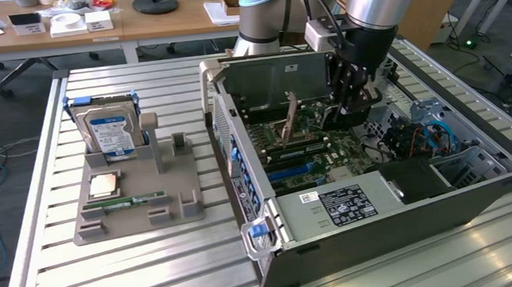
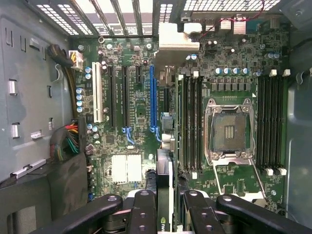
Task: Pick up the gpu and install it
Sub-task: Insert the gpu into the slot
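Note:
My gripper (image 2: 165, 210) is shut on the gpu (image 2: 164, 168), which I see edge-on as a thin dark card between the black fingers (image 2: 144, 214). Its silver bracket (image 2: 178, 41) points toward the slotted back wall of the case. The card hangs over the green motherboard (image 2: 126, 146), just beside the long blue slot (image 2: 153, 92) and the RAM slots. In the exterior view the gripper (image 1: 354, 107) reaches down into the open computer case (image 1: 378, 243), close above the motherboard (image 1: 328, 156).
An empty CPU socket (image 2: 229, 129) lies past the RAM slots. Cable bundles (image 2: 66, 141) sit by the case wall. On the slatted table, a grey holder (image 1: 136, 221) carries a hard drive (image 1: 111, 129), a CPU chip (image 1: 104, 185) and a RAM stick (image 1: 135, 201).

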Available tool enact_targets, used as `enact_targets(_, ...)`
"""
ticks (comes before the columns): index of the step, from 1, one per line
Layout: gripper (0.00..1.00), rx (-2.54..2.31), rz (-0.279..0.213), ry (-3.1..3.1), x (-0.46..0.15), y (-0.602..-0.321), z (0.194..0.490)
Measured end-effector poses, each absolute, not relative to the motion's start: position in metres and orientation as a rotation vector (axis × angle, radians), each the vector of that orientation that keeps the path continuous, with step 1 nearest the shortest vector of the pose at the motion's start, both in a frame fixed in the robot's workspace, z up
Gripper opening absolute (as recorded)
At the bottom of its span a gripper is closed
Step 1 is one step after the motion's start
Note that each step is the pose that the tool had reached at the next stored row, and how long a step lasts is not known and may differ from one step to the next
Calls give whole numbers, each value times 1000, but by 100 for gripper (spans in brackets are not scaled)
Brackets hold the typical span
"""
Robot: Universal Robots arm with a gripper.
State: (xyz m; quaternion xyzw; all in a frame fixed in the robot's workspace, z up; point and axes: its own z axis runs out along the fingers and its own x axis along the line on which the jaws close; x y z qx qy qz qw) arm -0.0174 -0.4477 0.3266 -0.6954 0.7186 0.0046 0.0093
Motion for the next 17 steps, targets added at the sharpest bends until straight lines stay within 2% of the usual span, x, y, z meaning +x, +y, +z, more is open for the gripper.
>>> enact_targets(17, 26, -2172, 14, 2244, -32, -448, 313)
